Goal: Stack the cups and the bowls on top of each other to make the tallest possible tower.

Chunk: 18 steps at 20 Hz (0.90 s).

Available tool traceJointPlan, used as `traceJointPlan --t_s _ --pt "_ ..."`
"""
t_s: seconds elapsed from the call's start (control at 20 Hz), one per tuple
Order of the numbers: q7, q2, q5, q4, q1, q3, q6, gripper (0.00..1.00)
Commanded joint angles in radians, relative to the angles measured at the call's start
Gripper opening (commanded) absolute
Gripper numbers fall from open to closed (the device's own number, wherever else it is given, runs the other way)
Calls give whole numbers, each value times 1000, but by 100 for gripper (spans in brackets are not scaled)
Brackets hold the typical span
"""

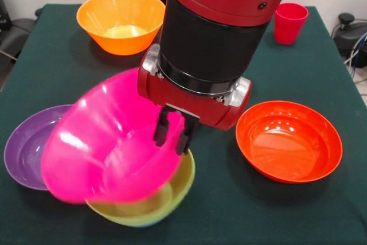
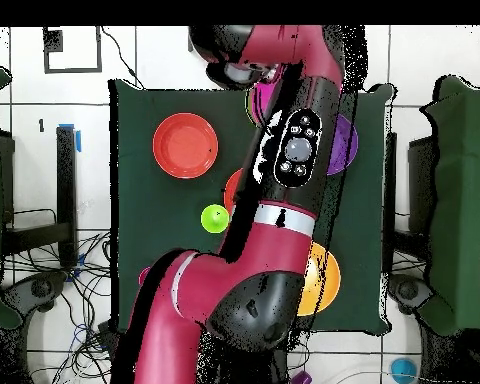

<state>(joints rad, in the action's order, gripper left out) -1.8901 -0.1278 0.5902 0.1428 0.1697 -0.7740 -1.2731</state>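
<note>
Gripping the right rim of the glossy magenta plastic bowl (image 1: pixel 109 142), our black two-fingered gripper (image 1: pixel 173 133) has one finger inside the wall and one outside, closed on it. We hold the bowl tipped steeply, its mouth facing up and toward the camera, its lower edge hanging over the lime-green plastic bowl (image 1: pixel 163 199) that sits on the dark green table cloth (image 1: pixel 51 73) directly beneath the gripper. So the target lies straight below us, and we judge the coming move to be levelling the magenta bowl and lowering it to nest there. The purple plastic bowl (image 1: pixel 26 147) lies just beside, partly covered; the shallow red-orange bowl (image 1: pixel 288 140) sits apart on the other side.
</note>
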Motion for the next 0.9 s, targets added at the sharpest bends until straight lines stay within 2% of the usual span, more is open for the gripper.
traceJointPlan --t_s 0.05,0.2,0.35,0.9 --pt "339 25 -83 72 -10 119 21 100" --pt "335 22 -80 52 -3 103 -1 100" --pt "339 35 -97 78 -11 122 11 100" --pt "337 36 -113 69 -9 148 13 100"
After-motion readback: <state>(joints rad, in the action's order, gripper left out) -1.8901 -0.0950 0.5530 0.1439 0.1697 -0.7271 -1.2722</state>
